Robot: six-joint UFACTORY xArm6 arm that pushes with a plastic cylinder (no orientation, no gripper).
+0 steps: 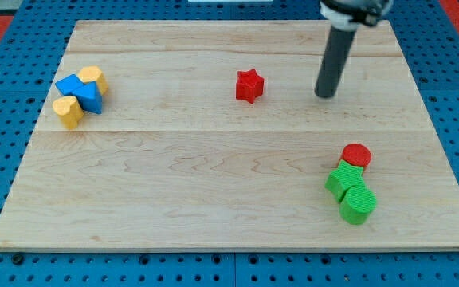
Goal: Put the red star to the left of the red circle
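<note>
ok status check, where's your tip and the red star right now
My tip right of red star, apart from it. Red circle lower right, touching green blocks. Path between star and circle open.

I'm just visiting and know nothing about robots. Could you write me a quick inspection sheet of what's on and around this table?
Surface: wooden board, pale and flat.
Job's things: red star near the view's top centre; red circle at lower right, touching the green blocks.
Clutter: green block and green cylinder below the red circle; blue blocks and two yellow blocks clustered at the view's left.
End effector: no gripper, only a dark rod; my tip stands right of the red star, apart from it.
Cables: nothing seen.
Surroundings: blue perforated base around the board.
</note>
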